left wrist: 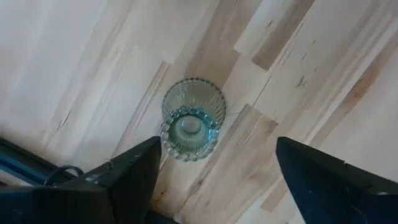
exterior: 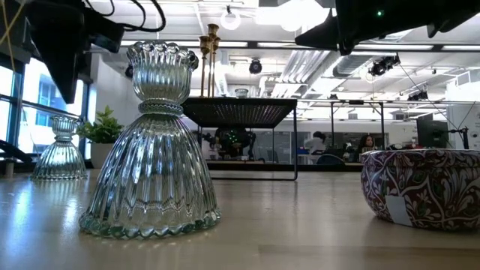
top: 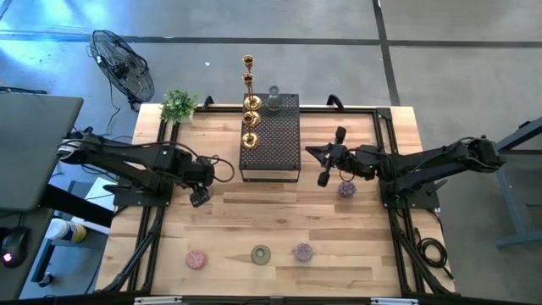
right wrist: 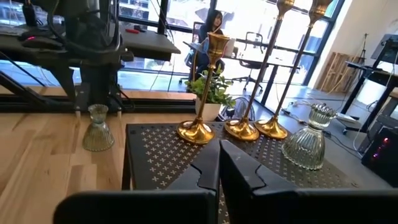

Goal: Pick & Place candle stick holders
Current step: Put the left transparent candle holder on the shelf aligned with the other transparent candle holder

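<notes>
Wooden table (top: 279, 222) carries glass holders (top: 261, 254), black box (top: 271, 140)

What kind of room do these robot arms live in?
Probably a robot lab or workshop in a big open office. The wooden table has an arm on each side, the ceiling shows bare pipes, and a person sits at a desk behind.

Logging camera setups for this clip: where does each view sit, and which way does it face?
High: overhead, straight down; both arms, black perforated metal box.
Low: tabletop level, facing the room; arms overhead.
Left wrist: above a clear ribbed glass holder, between open left pincer fingers.
Right wrist: past shut right pincer toward the box.
Shared: shiny gold candlesticks in all but left wrist.
</notes>
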{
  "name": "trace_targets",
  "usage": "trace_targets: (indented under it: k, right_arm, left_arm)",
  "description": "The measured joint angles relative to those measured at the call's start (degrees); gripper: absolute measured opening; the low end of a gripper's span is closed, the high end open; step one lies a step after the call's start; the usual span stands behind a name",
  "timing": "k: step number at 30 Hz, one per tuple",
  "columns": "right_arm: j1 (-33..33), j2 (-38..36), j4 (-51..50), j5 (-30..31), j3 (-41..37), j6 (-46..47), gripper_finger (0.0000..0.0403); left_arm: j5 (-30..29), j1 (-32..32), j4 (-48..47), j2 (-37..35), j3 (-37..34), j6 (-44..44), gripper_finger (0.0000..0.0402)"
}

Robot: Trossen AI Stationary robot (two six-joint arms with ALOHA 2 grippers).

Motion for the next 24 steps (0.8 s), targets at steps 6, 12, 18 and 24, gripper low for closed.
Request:
trace_targets:
  k: [6,12,18,24]
  right_arm:
    - [0.0,0.0,0.0,-1.5,0.0,0.0,0.0002]
    - [0.0,0.0,0.1,-1.7,0.0,-0.4,0.0002]
    - [0.0,0.0,0.1,-1.7,0.0,-0.4,0.0001]
    - [0.0,0.0,0.1,-1.7,0.0,-0.5,0.0001]
  left_arm:
    - [-1.6,2.3,-0.7,0.8,-0.2,0.8,0.0321]
    - [-0.2,7.6,2.0,0.6,-4.0,4.6,0.0321]
    - [4.4,9.3,6.0,0.6,-7.0,7.5,0.0316]
    - [4.9,9.4,5.9,0.7,-8.4,7.5,0.0267]
